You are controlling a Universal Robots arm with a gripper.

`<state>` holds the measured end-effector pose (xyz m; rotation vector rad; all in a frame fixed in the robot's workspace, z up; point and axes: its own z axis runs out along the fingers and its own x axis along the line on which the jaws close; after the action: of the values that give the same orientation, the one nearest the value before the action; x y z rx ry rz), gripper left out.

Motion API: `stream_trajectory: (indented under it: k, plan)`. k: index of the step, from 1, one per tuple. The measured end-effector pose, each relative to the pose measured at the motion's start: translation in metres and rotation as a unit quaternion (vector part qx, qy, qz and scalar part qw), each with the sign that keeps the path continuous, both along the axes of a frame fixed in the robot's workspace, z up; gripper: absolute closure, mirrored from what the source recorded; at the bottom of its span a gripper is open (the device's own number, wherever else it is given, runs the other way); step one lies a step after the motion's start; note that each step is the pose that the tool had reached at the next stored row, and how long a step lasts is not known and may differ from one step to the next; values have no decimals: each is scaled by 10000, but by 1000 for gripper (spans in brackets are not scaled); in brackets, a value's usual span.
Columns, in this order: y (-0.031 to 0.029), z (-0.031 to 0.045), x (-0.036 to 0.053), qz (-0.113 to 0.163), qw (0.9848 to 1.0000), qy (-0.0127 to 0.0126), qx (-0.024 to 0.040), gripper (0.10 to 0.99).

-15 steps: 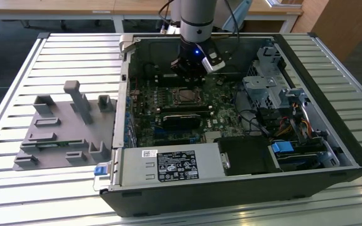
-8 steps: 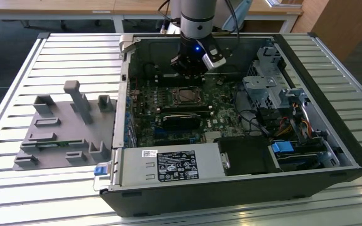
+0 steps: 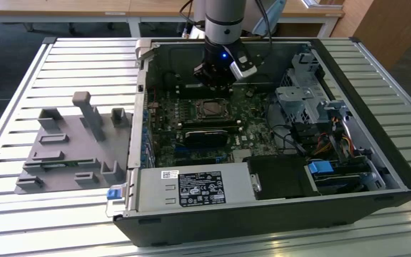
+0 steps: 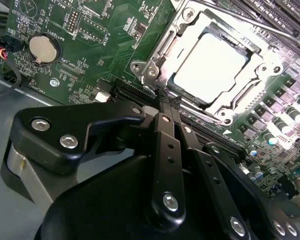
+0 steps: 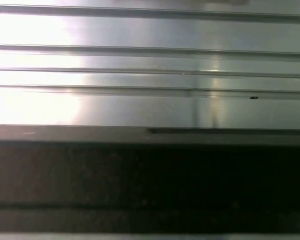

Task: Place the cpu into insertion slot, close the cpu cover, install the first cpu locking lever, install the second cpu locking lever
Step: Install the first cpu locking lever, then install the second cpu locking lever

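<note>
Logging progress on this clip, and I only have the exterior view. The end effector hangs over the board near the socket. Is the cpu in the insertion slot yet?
Observer: Yes. In the second wrist view the cpu lies in the insertion slot, pale top facing up.
Operator: And the cpu cover?
Observer: The cpu cover lies flat around the chip, its window framing it.
Operator: Is the end effector holding anything?
Observer: The end effector has its fingers together with nothing between them, tips just beside the socket's corner.
</note>
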<state>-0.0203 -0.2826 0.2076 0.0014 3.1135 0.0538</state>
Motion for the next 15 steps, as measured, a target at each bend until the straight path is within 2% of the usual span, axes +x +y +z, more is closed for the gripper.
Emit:
stream_trajectory:
  k: [15]
  plan:
    - [-40, 0, 0, 0, 10000, 0, 0, 969]
